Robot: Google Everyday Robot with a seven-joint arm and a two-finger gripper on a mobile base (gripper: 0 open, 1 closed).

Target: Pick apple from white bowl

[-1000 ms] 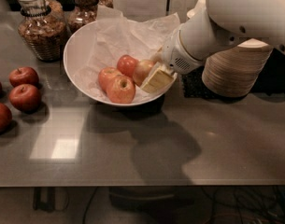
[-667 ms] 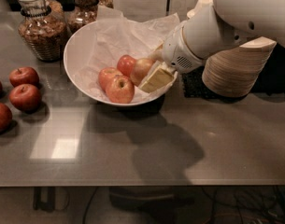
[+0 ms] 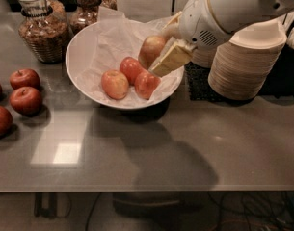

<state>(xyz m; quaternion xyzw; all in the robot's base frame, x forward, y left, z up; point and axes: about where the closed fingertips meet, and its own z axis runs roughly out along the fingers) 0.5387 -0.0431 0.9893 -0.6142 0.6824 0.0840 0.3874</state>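
The wide white bowl (image 3: pixel 84 52), lined with crinkled white paper, stands on the grey table at the middle left. Three orange-red apples lie in it. The red and yellow apple (image 3: pixel 151 49) is held above the bowl's right side, clear of the other apples. My gripper (image 3: pixel 160 52) reaches in from the upper right and is shut on this apple, one beige finger (image 3: pixel 169 60) in front of it and the other behind it.
Several dark red apples (image 3: pixel 25 100) lie on the table at the left. Two glass jars (image 3: pixel 43 25) stand behind the bowl. A tall stack of beige disposable bowls (image 3: pixel 245 64) stands at the right on a black mat.
My gripper has risen with the red and yellow apple in it, from among the apples in the bowl to above the bowl's right side. The arm has moved up and back.
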